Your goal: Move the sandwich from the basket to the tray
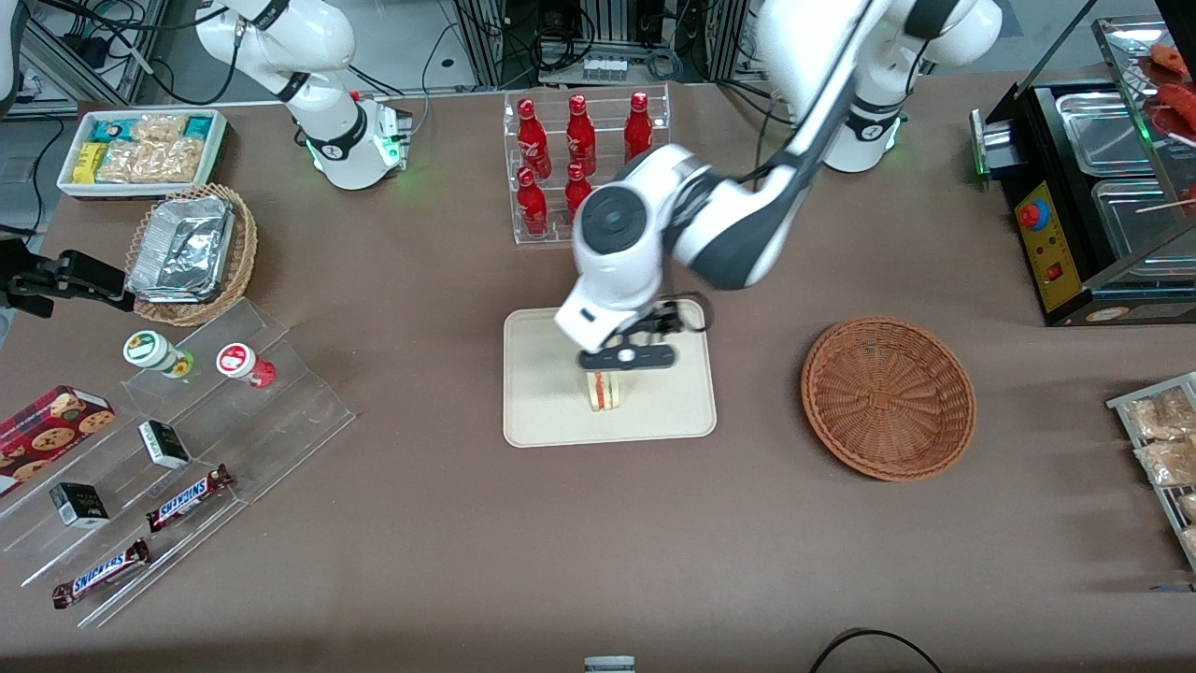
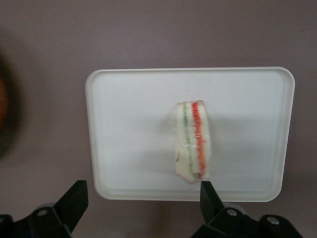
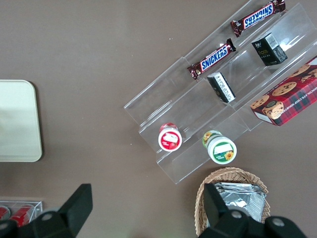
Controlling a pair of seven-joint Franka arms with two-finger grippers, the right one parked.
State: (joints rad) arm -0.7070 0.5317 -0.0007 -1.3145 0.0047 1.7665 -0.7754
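Note:
The sandwich (image 1: 605, 391) stands on its edge on the cream-beige tray (image 1: 551, 411), its red, orange and green layers facing up. My left gripper (image 1: 625, 366) hovers well above it, open and empty. In the left wrist view the sandwich (image 2: 193, 141) rests on the tray (image 2: 129, 124), and the gripper (image 2: 142, 198) holds nothing; its black fingertips (image 2: 75, 197) are spread wide and clear of the sandwich. The reddish-brown wicker basket (image 1: 888, 397) sits empty beside the tray, toward the working arm's end of the table.
A clear rack of red cola bottles (image 1: 584, 159) stands just farther from the front camera than the tray. A tan basket with foil trays (image 1: 192, 252) and an acrylic snack shelf (image 1: 187, 421) lie toward the parked arm's end. A black food warmer (image 1: 1093, 187) and bagged pastries (image 1: 1163, 439) lie toward the working arm's end.

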